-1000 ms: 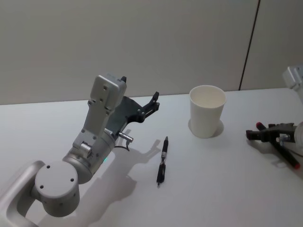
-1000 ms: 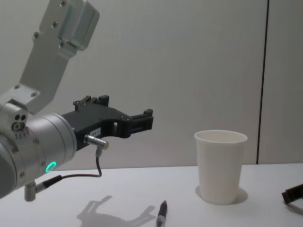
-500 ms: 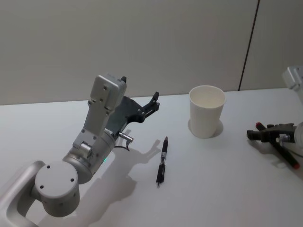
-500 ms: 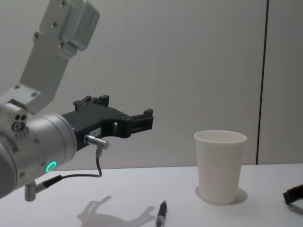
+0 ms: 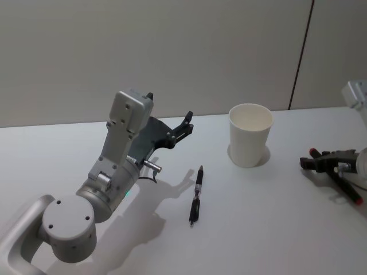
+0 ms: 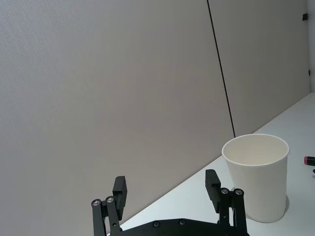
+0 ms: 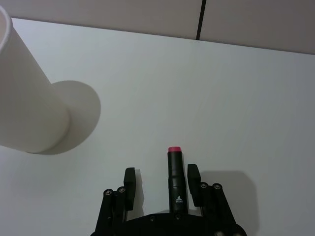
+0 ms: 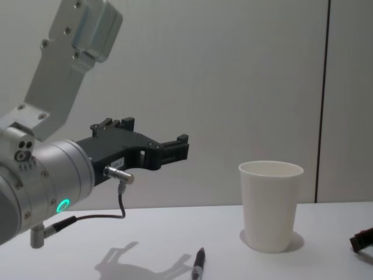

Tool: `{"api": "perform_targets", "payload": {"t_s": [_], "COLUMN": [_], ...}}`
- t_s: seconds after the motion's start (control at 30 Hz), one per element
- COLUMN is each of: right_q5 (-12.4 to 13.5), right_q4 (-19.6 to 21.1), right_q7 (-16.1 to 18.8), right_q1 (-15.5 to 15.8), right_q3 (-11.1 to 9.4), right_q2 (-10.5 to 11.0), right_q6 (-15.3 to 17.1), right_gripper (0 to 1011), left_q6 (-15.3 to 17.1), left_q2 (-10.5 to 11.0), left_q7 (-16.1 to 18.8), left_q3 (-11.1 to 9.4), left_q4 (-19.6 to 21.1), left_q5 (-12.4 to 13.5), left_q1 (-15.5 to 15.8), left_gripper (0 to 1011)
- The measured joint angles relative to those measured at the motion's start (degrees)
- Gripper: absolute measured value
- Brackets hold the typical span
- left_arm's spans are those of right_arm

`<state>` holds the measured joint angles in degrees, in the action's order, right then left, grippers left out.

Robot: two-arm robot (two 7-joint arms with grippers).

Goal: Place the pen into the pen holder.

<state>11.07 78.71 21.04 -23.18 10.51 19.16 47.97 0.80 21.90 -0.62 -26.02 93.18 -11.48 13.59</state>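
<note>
- Found the left gripper left of centre in the head view, raised off the table, fingers apart and empty, posed just as a second before.
- Judged from that stillness that the reach for the pen had not begun; pick-up and drop both left to do.
- Saw the pen flat on the table at lower centre, unmoved, below and right of that gripper and well apart from it.
- Traced its long axis nearly straight up the frame, upper end leaning slightly right toward the cup; could not tell which end carried the nib.
- Placed the cup upright, right of centre, mouth open, standing as before.
- Found the right gripper low at the right edge, fingers apart either side of a black stick with a pink tip, not pinching it; shifted a hair rightward in the chest view.
</note>
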Motion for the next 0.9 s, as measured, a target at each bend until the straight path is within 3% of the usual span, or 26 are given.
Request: {"api": "perform_targets", "payload": {"t_s": [0.9], "right_q5": [0.0], "right_q4": [-0.1], "right_q7": [0.0], "right_q1": [0.0], "right_q3": [0.0], "right_q2": [0.0], "right_q6": [0.0], "right_gripper": [469], "left_q6": [0.0], "left_q2": [0.0], "left_q7": [0.0], "left_q3": [0.0], "left_q4": [0.0], "left_q5": [0.0], "left_q1": [0.0], "left_gripper": [1000]}}
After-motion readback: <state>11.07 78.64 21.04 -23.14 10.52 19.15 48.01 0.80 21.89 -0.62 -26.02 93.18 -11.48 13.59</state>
